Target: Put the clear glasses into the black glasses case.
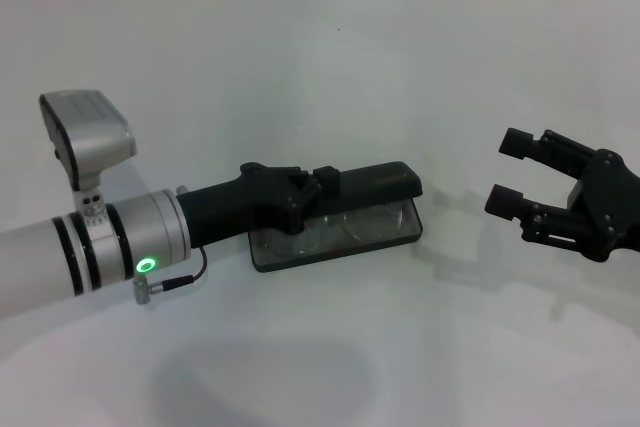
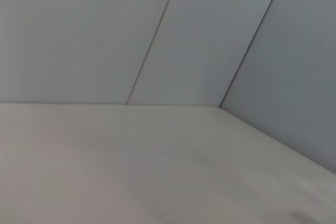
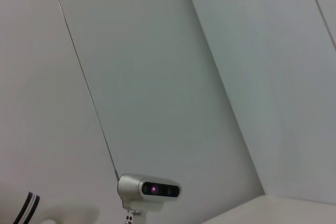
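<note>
Black glasses case open on white bench; clear glasses lying inside. My left gripper over the case, finger state unclear. Right gripper well apart, fingers spread, empty.

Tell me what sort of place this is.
Probably a robot test bench or lab, not a home: a bare white table backed by plain panelled wall, with only the black glasses case holding the clear glasses, the left gripper over it, the right gripper open beside.
</note>
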Controlling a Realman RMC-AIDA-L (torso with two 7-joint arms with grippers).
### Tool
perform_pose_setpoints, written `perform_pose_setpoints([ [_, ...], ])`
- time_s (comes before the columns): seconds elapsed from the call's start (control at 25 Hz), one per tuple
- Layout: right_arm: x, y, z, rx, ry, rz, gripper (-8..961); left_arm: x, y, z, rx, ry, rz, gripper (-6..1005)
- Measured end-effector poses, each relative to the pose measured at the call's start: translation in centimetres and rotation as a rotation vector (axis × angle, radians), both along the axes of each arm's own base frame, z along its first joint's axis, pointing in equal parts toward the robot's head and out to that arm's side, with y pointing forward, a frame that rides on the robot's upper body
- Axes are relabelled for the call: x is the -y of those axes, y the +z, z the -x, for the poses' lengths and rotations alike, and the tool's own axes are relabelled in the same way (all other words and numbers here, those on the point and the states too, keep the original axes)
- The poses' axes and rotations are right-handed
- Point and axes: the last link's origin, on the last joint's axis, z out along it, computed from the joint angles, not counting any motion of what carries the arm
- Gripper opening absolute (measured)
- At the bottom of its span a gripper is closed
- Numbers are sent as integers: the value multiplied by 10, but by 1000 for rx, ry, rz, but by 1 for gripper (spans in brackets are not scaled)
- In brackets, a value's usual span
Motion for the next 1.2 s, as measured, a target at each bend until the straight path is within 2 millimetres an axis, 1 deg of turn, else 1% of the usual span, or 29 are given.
perform_pose_setpoints([
  [0.4, 0, 0, 0, -1, 0, -1, 862, 10, -3, 10, 2, 29, 2, 129],
  [0.56, 0, 0, 0, -1, 0, -1, 862, 12, 1, 2, 52, -10, 1, 133],
  [0.68, 0, 0, 1, -3, 3, 0, 862, 13, 12, -11, 131, -86, -18, 137],
  [0.84, 0, 1, 1, -4, 8, 0, 862, 18, 37, -36, 243, -266, -53, 142],
  [0.96, -1, 4, 2, -1, 19, -7, 862, 22, 51, -43, 263, -330, -75, 145],
  [1.08, -2, 7, 4, 0, 35, -14, 862, 28, 63, -43, 274, -351, -110, 149],
  [1.2, -3, 8, 6, 6, 54, -14, 862, 39, 73, -43, 288, -399, -126, 153],
])
